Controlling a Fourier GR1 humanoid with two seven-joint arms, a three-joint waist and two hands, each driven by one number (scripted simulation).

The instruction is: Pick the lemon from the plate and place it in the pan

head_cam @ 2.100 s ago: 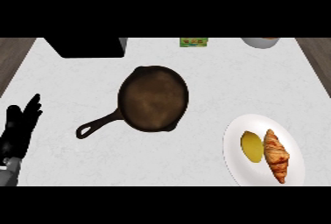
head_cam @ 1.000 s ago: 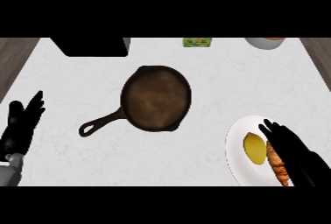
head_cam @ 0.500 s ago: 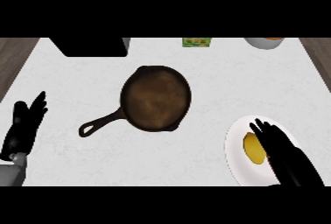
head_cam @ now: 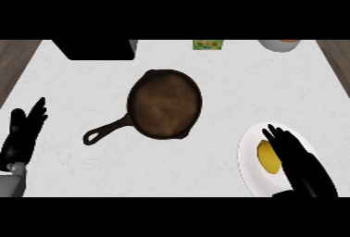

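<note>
Kitchen, white counter [head_cam: 226, 69] (marbled), pan [head_cam: 164, 103], plate [head_cam: 252, 172]

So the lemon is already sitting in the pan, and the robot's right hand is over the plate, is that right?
Not quite. The head view shows the lemon on the white plate, not in the pan, which holds nothing. The rest stands: the right hand is over the plate, its fingers straight beside the lemon.

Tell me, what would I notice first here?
The big brown pan in the middle of the counter, its handle pointing down-left. Then the right hand, stretched open over the plate at lower right, beside the lemon. The left hand rests open at the left edge.
</note>
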